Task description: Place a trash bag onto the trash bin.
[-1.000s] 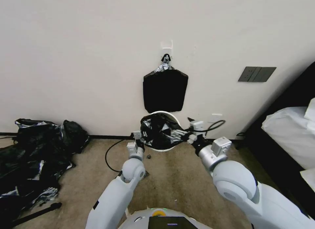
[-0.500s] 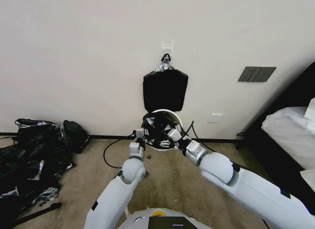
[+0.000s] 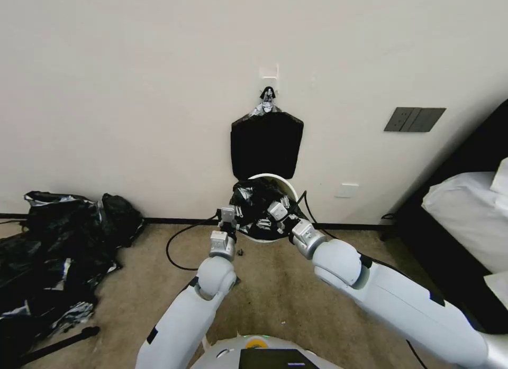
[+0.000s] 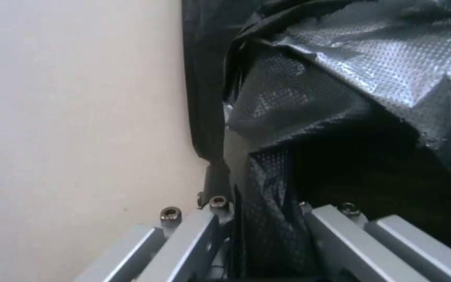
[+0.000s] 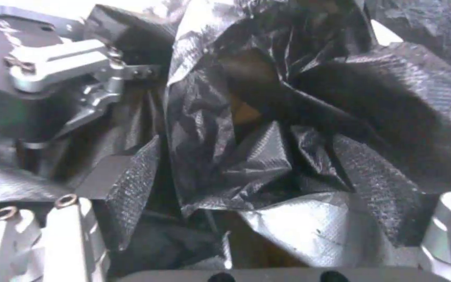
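Swinging in from the right over the last second, the right arm has brought its right gripper over the mouth of the trash bin, which stands on the floor against the far wall. At the bin's left edge the left gripper has its fingers closed on a fold of the trash bag, apparently pinning that side at the rim. Crumpled bag fills the bin's mouth. The right gripper is still mostly open, fingers on either side of the plastic, but closing to grip it.
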